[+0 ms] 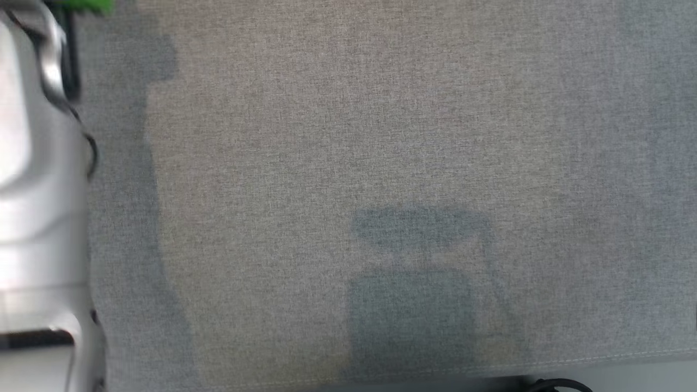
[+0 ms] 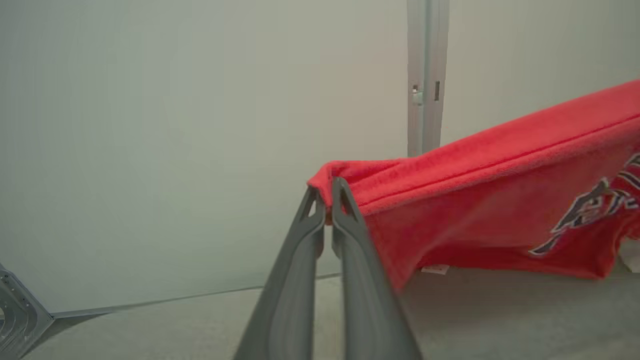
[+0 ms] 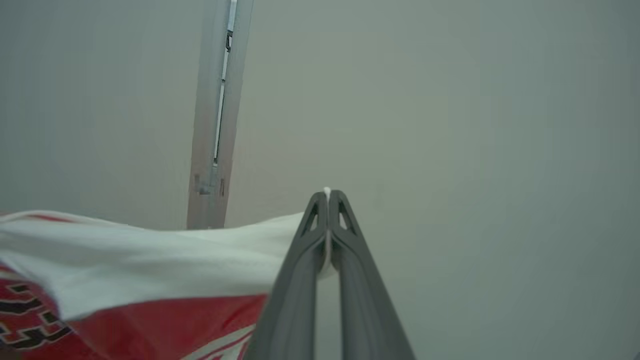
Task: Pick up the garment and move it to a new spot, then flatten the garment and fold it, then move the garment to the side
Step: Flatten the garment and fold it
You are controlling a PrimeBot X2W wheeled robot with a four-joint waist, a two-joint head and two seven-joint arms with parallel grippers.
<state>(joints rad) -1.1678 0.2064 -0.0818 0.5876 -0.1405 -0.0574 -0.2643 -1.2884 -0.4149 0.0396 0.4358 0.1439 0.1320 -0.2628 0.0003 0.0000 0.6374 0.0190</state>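
The garment (image 2: 480, 200) is red with a dark and white print and a white part (image 3: 150, 260). It hangs in the air, stretched between both arms. In the left wrist view my left gripper (image 2: 325, 192) is shut on a red edge of it, the cloth running off to the right above the grey surface. In the right wrist view my right gripper (image 3: 327, 195) is shut on the white edge, with the cloth trailing off to the left. A pale forearm (image 1: 38, 190) runs down the left side of the head view.
A grey fabric surface (image 1: 381, 163) spreads across the head view, with its stitched front edge (image 1: 599, 359) at the bottom right. A pale wall with a vertical metal post (image 2: 425, 75) stands behind the garment. A metal bracket (image 2: 20, 315) sits at the left wrist view's lower left.
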